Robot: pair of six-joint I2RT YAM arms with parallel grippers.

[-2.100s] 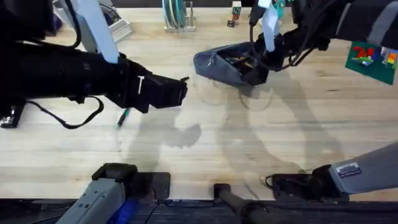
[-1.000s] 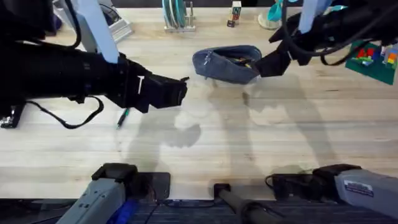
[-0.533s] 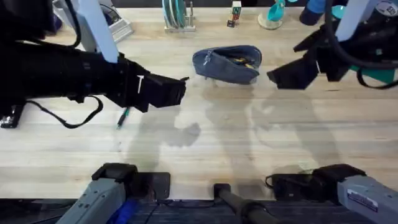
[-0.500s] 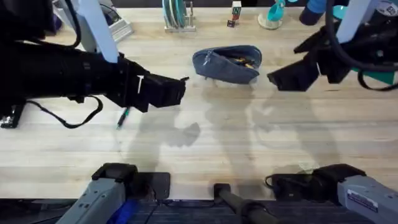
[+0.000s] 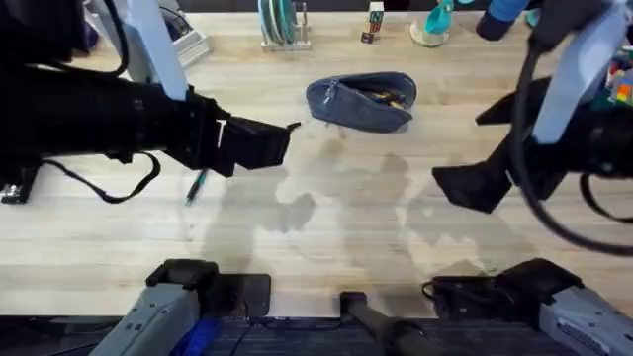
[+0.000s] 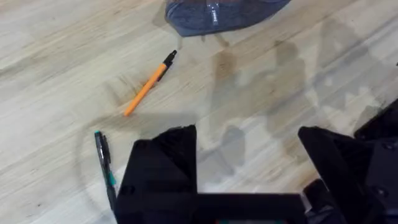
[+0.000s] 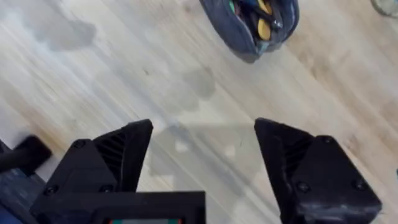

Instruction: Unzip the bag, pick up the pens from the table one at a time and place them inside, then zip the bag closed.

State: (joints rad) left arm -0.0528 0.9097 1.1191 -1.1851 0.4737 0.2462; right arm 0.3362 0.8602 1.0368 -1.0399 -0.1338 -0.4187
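Bag: the bag (image 5: 362,100) lies on the far middle of the table (image 5: 326,247), long axis across it. Its zipper is open, and the right wrist view shows yellow and dark items inside the mouth (image 7: 258,22).
Bag handling: judged soft and light. It will likely sag and slide when pulled, so pin one end while drawing the small pull tab.
Orange pen: the orange pen (image 6: 149,84) lies in the left wrist view, black tip toward the pouch and just short of it. In the overhead view it sits under the left arm.
Dark pen: the dark pen (image 5: 195,186) with green accents lies on the wood near the left arm, well apart from the pouch; see also the left wrist view (image 6: 104,169).
Pen handling: judged light, stiff and smooth, apt to roll. Grip across the barrel near mid-length, fingers square to it.
Left gripper: the left gripper (image 6: 245,162) hovers over the pens, jaws spread wide, holding nothing.
Right gripper: the right gripper (image 7: 202,155) hangs above bare wood near the pouch, fingers parted and empty.
Step in hand: pen pickup, apparently; both table pens remain outside.
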